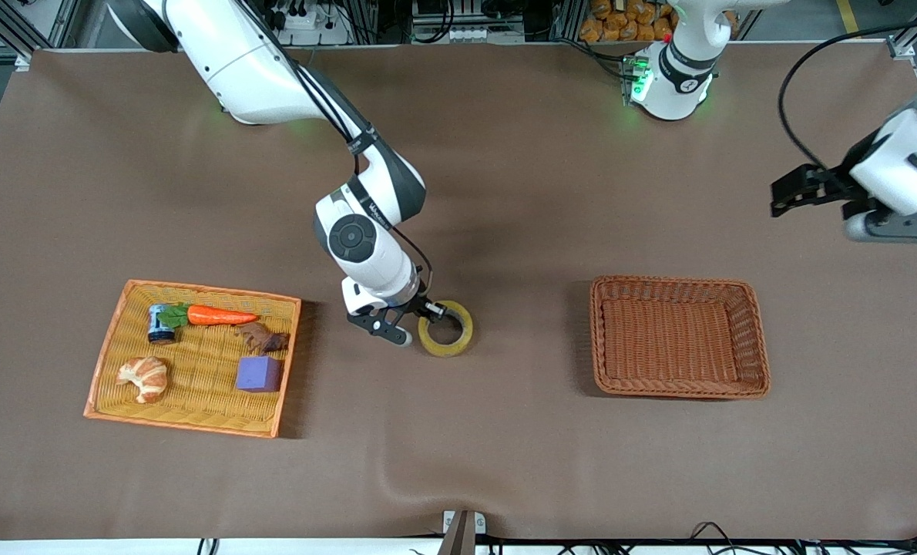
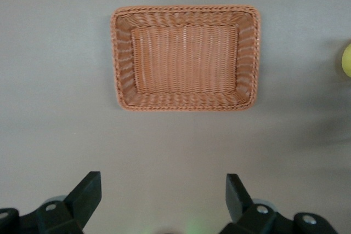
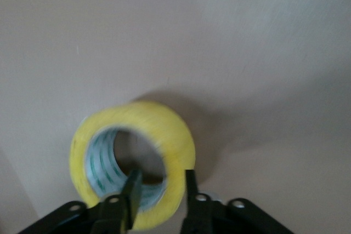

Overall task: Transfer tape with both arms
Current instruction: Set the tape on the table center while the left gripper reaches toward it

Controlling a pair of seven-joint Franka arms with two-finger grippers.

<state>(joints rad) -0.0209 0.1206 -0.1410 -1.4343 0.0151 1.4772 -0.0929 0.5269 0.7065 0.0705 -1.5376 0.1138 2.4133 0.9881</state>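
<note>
The tape, a yellow ring with a pale inner core, is in the middle of the table, between the tray and the basket. My right gripper is opening around its wall, one finger inside the ring and one outside. The right wrist view shows the fingers parted around the tape's wall; I cannot tell whether the roll rests on the table or hangs just above it. My left gripper is moving high up at the left arm's end of the table, open and empty. The tape's edge shows in the left wrist view.
An empty brown wicker basket lies toward the left arm's end. An orange tray toward the right arm's end holds a carrot, a can, a croissant, a purple cube and a brown object.
</note>
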